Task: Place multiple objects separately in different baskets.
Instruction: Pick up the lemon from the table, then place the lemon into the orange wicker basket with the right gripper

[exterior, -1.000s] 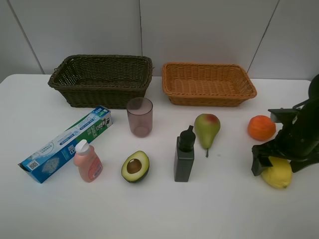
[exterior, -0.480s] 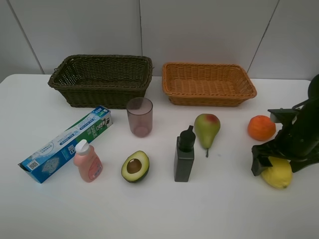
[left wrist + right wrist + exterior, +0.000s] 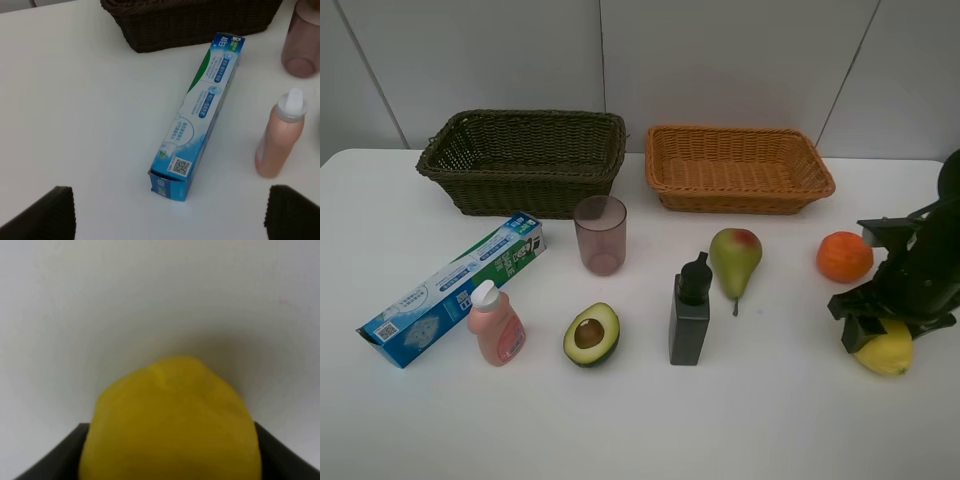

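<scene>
Presently, item: lemon, one, lying on the white table near its right edge, toward the front right corner, with the orange close behind it but apart. Handling, as judged: light, firm-skinned, not fragile; the rounded, waxy rind is likely to roll or slip out of flat pads if taken off-centre. Best hold: across the widest middle, pointed ends left free. State of hold: the right gripper stands over the fruit, its jaws drawn in against both flanks, and the wrist view shows yellow rind filling the space between the two dark fingers; the fruit rests on the surface, not lifted. The left gripper hangs with jaws wide apart, holding nothing, short of the toothpaste box near the left edge. Markings: the lemon has none. The box carries a QR code at its near end and blue, white and green panels of print too small to read. The pink pump bottle shows no legible label.
</scene>
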Action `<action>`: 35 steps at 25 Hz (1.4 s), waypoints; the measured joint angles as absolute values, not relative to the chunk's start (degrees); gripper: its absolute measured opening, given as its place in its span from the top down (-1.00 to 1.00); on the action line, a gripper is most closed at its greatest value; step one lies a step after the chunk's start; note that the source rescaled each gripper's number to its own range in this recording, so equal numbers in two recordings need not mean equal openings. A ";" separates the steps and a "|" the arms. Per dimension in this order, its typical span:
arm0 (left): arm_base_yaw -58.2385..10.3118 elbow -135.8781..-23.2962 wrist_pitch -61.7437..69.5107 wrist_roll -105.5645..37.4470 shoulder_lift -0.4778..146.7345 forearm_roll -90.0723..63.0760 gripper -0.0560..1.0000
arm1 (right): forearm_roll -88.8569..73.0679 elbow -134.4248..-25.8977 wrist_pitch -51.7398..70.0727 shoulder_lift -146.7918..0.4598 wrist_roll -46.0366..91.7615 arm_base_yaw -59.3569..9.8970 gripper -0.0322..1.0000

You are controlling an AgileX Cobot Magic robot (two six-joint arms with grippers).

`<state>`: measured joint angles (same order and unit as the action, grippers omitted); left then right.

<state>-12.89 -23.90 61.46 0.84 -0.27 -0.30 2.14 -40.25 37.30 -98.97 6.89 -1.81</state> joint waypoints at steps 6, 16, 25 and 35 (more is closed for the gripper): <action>-12.89 -23.90 61.46 0.84 -0.27 -0.30 -1.00 | 2.01 -40.25 37.30 -98.97 6.90 -1.81 0.22; -12.89 -23.90 61.46 0.84 -0.27 -0.30 -1.00 | 0.00 -41.16 38.50 -98.97 6.88 -1.81 0.22; -12.89 -23.90 61.46 0.84 -0.27 -0.30 -1.00 | -5.57 -48.76 48.67 -98.97 6.88 -1.81 0.22; -12.89 -23.90 61.46 0.84 -0.27 -0.30 -1.00 | -5.62 -63.98 54.52 -99.03 7.06 -1.81 0.22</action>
<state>-12.89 -23.90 61.46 0.84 -0.27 -0.30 -5.62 -63.98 54.52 -99.03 7.06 -1.81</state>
